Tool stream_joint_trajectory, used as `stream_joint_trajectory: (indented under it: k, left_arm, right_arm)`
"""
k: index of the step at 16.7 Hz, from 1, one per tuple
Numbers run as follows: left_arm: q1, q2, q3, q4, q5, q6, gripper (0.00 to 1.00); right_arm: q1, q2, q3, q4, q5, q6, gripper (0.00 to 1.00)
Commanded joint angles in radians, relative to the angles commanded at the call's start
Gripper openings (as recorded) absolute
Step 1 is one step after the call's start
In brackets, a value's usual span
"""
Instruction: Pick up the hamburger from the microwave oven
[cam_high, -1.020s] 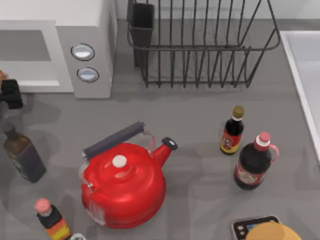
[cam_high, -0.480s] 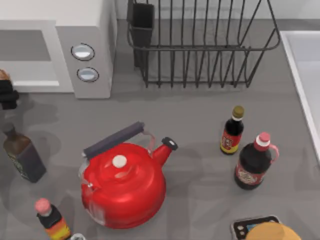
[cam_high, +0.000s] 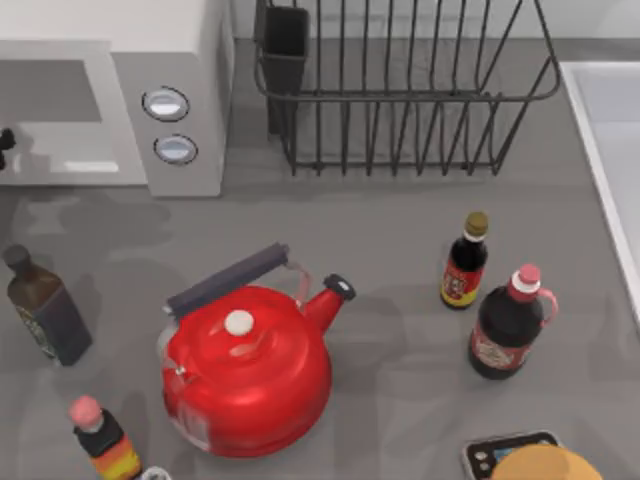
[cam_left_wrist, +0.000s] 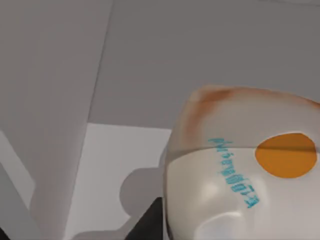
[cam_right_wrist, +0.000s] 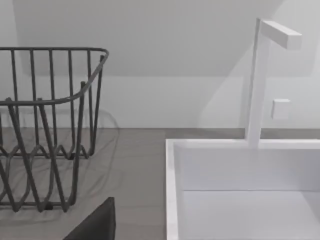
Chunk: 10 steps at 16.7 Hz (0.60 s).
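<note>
Left gripper sits at the top view's far left edge, in front of the open microwave oven cavity; just a dark sliver of it shows there. In the left wrist view the hamburger is right up against the camera, cream with orange-brown patches and an orange spot, a dark finger touching its lower side. Cannot tell whether the fingers are clamped on it. Red kettle sits mid-table, sauce bottles to its right, black wire rack behind. Right wrist view: rack and white sink.
</note>
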Motion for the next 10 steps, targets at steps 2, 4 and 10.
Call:
stream_joint_trajectory:
  k: [2, 4, 10]
  left_arm:
    - [0.000, -0.055, 0.017, -0.063, -0.001, 0.000, 0.00]
    - [0.000, -0.074, 0.024, -0.082, -0.001, 0.000, 0.00]
    - [-0.040, -0.079, 0.018, -0.071, -0.040, -0.011, 0.00]
  right_arm:
    - [0.000, 0.000, 0.000, 0.000, 0.000, 0.000, 1.00]
    - [0.000, 0.000, 0.000, 0.000, 0.000, 0.000, 1.00]
    - [0.000, 0.000, 0.000, 0.000, 0.000, 0.000, 1.00]
